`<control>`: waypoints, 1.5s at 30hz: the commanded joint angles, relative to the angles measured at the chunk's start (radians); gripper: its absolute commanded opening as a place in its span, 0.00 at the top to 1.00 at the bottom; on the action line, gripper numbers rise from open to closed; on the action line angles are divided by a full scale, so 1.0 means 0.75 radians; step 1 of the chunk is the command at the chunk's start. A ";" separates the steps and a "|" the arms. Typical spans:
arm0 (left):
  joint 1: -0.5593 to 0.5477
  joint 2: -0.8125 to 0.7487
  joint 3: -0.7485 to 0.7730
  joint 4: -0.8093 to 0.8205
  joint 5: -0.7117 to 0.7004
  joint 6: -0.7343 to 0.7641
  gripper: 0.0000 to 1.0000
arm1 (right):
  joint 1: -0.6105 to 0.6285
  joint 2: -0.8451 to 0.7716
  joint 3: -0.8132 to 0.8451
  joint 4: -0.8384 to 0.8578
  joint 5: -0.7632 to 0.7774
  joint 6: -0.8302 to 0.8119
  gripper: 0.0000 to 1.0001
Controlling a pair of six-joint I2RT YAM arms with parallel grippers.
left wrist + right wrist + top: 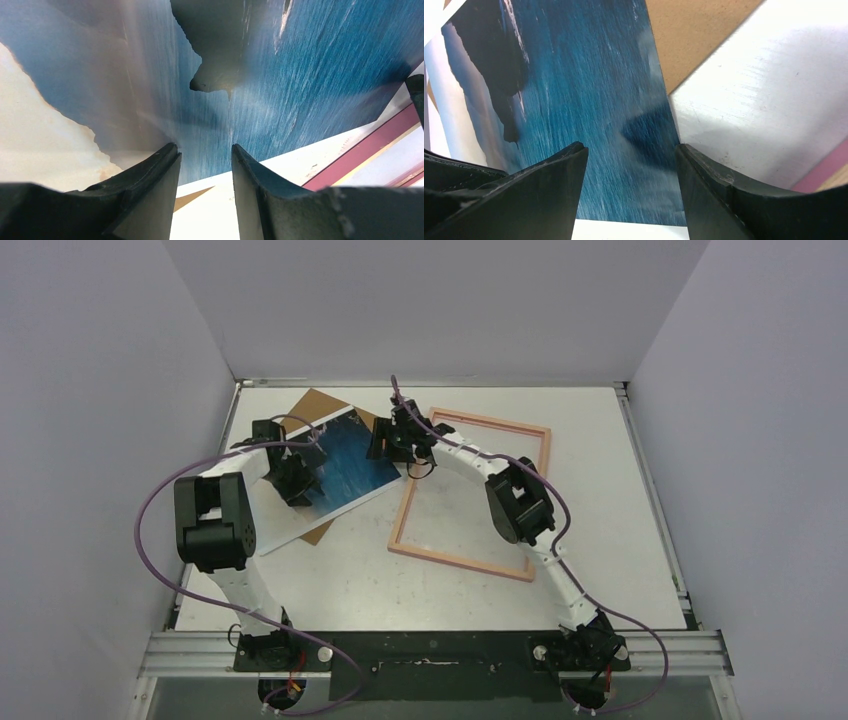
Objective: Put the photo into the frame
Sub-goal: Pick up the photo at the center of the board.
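Note:
The photo (350,465), blue sea with dark cliffs and a white border, lies face up at the back left, partly on a brown backing panel (318,405). The frame (490,420) lies flat to its right, its near-left corner close to the print. My left gripper (297,483) hovers over the photo's left half; in the left wrist view its jaws (204,146) stand open above the photo (310,75), holding nothing. My right gripper (385,445) is at the photo's right corner. In the right wrist view it (630,146) is open over the photo (589,90).
The white table (600,520) is walled by grey panels on three sides. A sliver of the brown panel (192,197) shows under the print's edge, and more of the panel (694,35) beyond it. A pink frame rail (365,155) lies just right of the print.

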 commanded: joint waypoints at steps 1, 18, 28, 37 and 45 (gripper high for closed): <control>0.008 0.063 0.011 -0.057 -0.052 0.046 0.59 | -0.004 0.043 0.059 -0.053 0.027 0.018 0.35; 0.008 0.070 0.005 -0.059 -0.043 0.052 0.59 | -0.042 0.149 0.094 -0.003 -0.019 0.062 0.34; 0.010 0.082 0.024 -0.066 -0.042 0.054 0.59 | -0.065 0.142 0.034 0.093 -0.044 0.041 0.33; 0.009 0.103 0.023 -0.050 -0.039 0.052 0.59 | -0.086 0.166 0.020 0.165 -0.360 0.093 0.33; 0.008 0.109 0.015 -0.043 -0.044 0.045 0.59 | -0.180 0.147 -0.018 0.310 -0.590 0.214 0.33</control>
